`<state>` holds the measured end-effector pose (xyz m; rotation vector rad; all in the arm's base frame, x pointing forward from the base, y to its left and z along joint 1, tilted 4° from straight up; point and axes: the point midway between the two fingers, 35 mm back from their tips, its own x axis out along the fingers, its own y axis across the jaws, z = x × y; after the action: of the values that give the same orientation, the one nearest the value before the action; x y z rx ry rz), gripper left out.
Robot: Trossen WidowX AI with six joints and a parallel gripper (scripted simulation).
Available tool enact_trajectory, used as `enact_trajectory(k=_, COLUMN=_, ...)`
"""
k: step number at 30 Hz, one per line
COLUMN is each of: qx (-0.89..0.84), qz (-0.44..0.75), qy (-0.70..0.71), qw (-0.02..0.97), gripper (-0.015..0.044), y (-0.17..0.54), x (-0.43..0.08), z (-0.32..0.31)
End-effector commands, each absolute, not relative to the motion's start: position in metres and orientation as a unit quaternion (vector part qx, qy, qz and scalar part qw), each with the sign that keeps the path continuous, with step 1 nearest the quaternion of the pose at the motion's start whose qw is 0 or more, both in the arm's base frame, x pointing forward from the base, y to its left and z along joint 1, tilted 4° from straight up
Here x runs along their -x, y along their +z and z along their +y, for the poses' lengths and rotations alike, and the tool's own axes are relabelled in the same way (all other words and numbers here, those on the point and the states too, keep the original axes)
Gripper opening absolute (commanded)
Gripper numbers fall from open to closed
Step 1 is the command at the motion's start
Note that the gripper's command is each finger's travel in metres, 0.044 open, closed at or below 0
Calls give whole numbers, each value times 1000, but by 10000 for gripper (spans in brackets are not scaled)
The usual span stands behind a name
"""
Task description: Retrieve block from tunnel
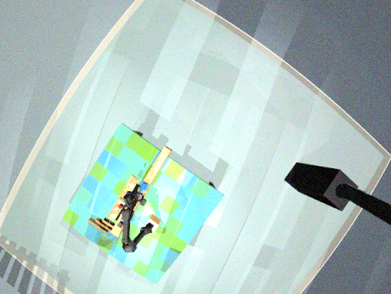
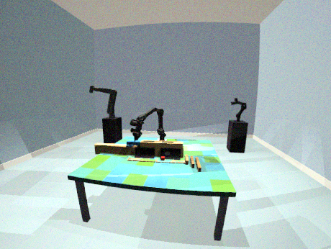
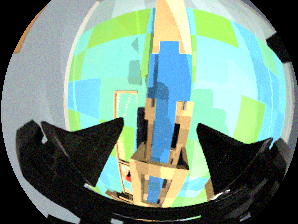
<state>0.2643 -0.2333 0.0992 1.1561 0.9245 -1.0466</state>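
Your black fingers (image 2: 136,139) were spread wide, holding nothing, above the long blue bar (image 3: 170,82) at the wrist frame's centre!

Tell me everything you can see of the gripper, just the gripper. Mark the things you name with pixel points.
The gripper (image 1: 139,195) (image 2: 136,139) (image 3: 161,124) is black, on the end of a black arm, and points down at the table. Its two fingers are broad at the root and taper to pointed tips, with a dull, hard look. They stand wide open with nothing gripped. The wrist view shows a blue piece (image 1: 144,186) (image 2: 133,144) (image 3: 172,80) between and below them; I can't tell whether they touch anything.
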Motion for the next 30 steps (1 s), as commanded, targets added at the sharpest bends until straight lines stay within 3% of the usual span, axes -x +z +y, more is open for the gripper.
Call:
enact_trajectory(k=1, qx=-503, qz=407, qy=-448, qw=617, gripper=440, y=100, x=-268, z=-244)
enact_trajectory(k=29, qx=-503, qz=407, qy=-448, qw=618, gripper=440, y=61, x=-271, z=-244)
enact_trajectory(k=30, qx=-502, qz=406, qy=-449, qw=618, gripper=414, y=66, x=-271, z=-245)
